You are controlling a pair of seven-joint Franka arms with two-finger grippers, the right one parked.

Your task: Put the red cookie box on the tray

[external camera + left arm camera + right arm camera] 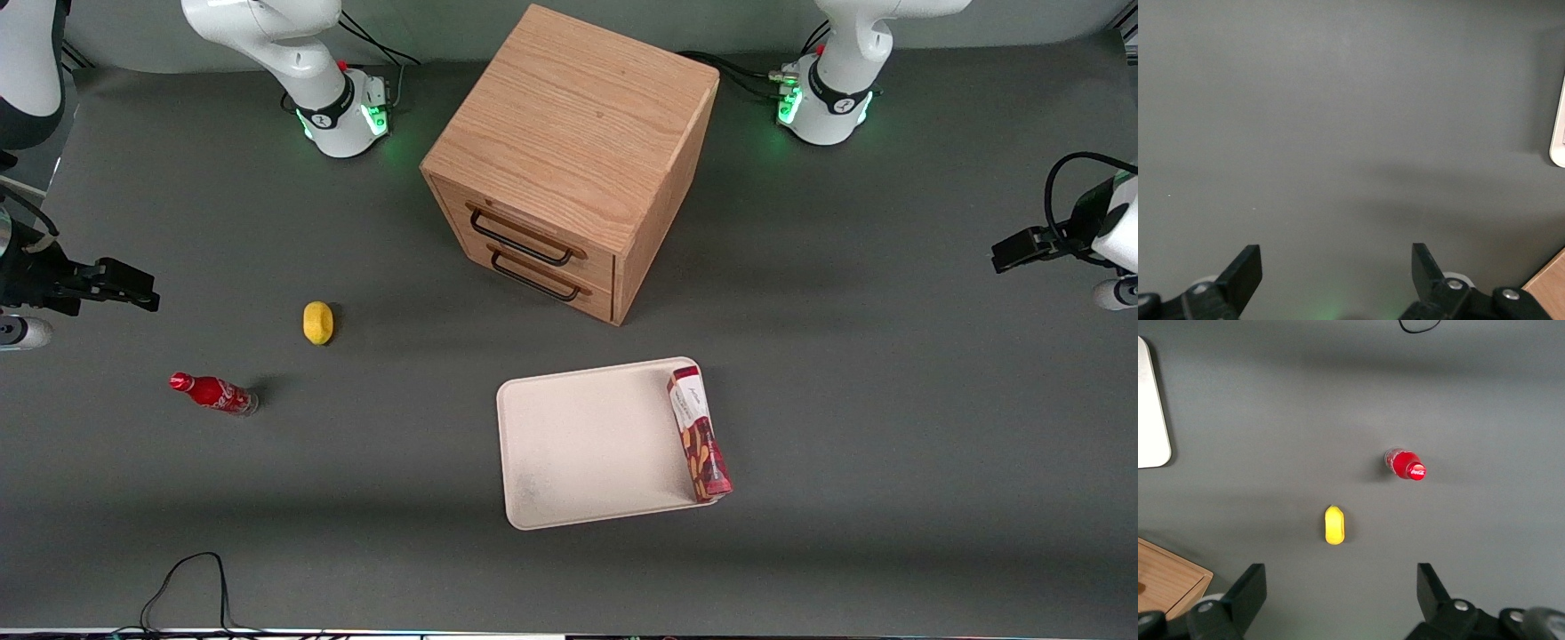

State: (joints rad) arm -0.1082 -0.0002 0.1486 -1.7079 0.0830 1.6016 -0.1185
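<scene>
Lying along the tray point(587, 444) edge that faces the working arm, the red cookie box point(700, 434) rests on the rim, its lower corner hanging slightly past it, so the placement looks done, if marginal. The claw point(1337, 270) hangs spread and empty over bare worktop point(889, 400), well clear of the tray. The box's print is unreadable; the small soda bottle point(213, 393), far from the tray toward the parked arm's end, shows Coca-Cola-style script.

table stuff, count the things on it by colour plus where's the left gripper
Red: 2, cookie box and soda bottle
Yellow: 1, lemon
Cream-white: 1, tray
Wood: 1, drawer cabinet
Total: 5
Left gripper open over bare table.
</scene>
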